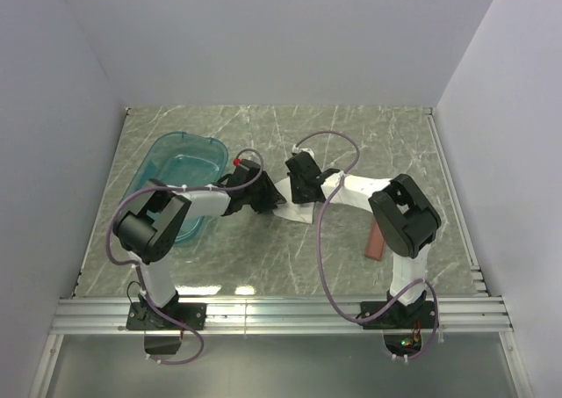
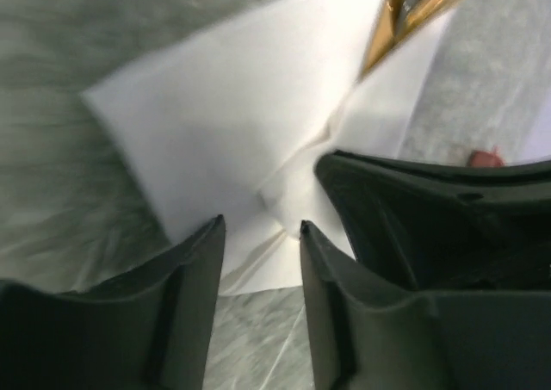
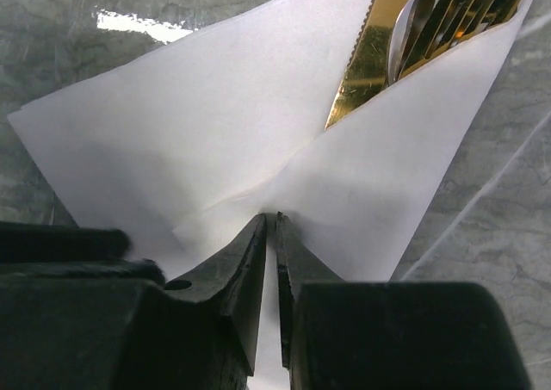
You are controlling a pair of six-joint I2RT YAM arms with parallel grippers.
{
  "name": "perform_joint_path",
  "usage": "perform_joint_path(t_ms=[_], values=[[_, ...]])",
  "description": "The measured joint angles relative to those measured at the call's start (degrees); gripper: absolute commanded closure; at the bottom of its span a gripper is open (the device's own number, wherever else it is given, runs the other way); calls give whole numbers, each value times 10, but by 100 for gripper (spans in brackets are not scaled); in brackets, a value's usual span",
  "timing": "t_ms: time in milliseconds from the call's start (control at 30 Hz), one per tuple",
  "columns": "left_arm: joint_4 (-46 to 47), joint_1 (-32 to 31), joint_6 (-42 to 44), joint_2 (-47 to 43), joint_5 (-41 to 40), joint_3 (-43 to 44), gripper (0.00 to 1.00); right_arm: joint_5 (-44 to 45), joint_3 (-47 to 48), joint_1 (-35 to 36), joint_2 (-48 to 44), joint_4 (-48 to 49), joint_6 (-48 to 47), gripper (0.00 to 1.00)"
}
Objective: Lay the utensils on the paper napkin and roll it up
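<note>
Closest to me, my right fingers (image 3: 245,278) are pressed almost together on a thin fold of the paper napkin (image 3: 215,123), right where its two flaps cross. My left fingers (image 2: 185,287) stand apart with nothing between them, hovering just over the napkin's near edge.

The napkin lies in the middle of the bench (image 1: 263,266), between my two wrists. It is half wrapped into a loose cone around the utensils (image 3: 430,28).

I judge the paper light, limp and easy to tear. It will crease wherever I pinch it and spring open once released. I would hold it by the doubled fold near the crossing, not by a single-layer corner.

The utensils look hard, smooth and likely to slide inside the wrap, so the bundle wants support along its length.

On the right wrist camera the bundle's long axis runs away from my fingers toward the upper right. The narrow end is nearest, and the blade and shiny heads poke out of the far, open end. Beyond, to the left, sits a teal tub (image 1: 180,165).
</note>
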Motion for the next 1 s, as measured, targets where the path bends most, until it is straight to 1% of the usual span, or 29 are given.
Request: perform_joint_path(t_ms=[33, 67, 233, 333, 467, 567, 600, 700, 733, 800, 833, 867, 1000], values=[[-30, 3, 11, -9, -15, 7, 45, -1, -5, 0, -2, 7, -2, 82], [-53, 5, 21, -14, -27, 15, 43, -2, -9, 0, -4, 13, -3, 82], [-120, 14, 52, -33, -82, 27, 38, -8, -24, -1, -10, 33, -6, 82], [-120, 18, 57, -31, -84, 27, 37, -18, -35, -6, -16, 47, -6, 82], [-97, 21, 66, -22, -77, 29, 36, -32, -48, -12, -22, 63, -4, 82], [-89, 23, 74, -7, -75, 44, 39, -41, -55, -16, -26, 72, -2, 82], [-88, 24, 76, 1, -75, 52, 42, -43, -56, -17, -27, 74, -1, 82], [-89, 24, 81, 23, -75, 75, 61, -47, -57, -19, -27, 74, 2, 82], [-89, 25, 82, 28, -74, 79, 77, -47, -57, -19, -27, 74, 3, 82], [-95, 25, 89, 34, -75, 83, 89, -47, -58, -20, -27, 75, 7, 82], [-96, 26, 93, 36, -73, 83, 98, -48, -58, -20, -27, 76, 10, 82], [-97, 26, 96, 36, -73, 82, 99, -48, -59, -20, -27, 77, 11, 82], [-92, 23, 112, 30, -56, 79, 99, -49, -61, -21, -28, 82, 21, 82]])
